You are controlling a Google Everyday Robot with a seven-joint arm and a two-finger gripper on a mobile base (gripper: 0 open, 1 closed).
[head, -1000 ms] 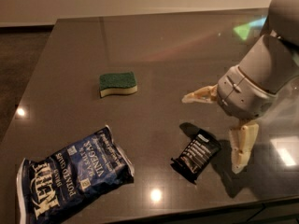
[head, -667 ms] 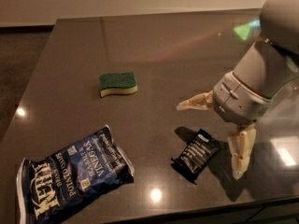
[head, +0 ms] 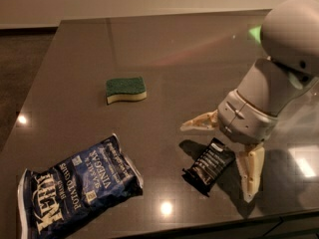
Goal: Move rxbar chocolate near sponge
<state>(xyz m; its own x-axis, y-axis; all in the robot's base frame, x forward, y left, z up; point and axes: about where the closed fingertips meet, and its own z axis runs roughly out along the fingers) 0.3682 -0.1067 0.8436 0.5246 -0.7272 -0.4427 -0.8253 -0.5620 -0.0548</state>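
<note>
The rxbar chocolate (head: 210, 165), a small flat black wrapper with white text, lies on the dark table near its front edge. My gripper (head: 219, 159) hangs right over it, open, with one pale finger (head: 199, 123) pointing left above the bar and the other finger (head: 250, 172) pointing down at the bar's right side. The bar lies between the two fingers and is not held. The sponge (head: 125, 89), green on top with a pale yellow base, lies apart to the upper left, about two bar-lengths from the bar.
A large blue potato chip bag (head: 79, 188) lies at the front left of the table (head: 164, 44). The table's front edge runs just below the bar and the bag. The arm's grey body (head: 279, 78) fills the right side.
My gripper has moved left and a little lower, so its fingers now straddle the bar. The bar, sponge and chip bag have not moved.
</note>
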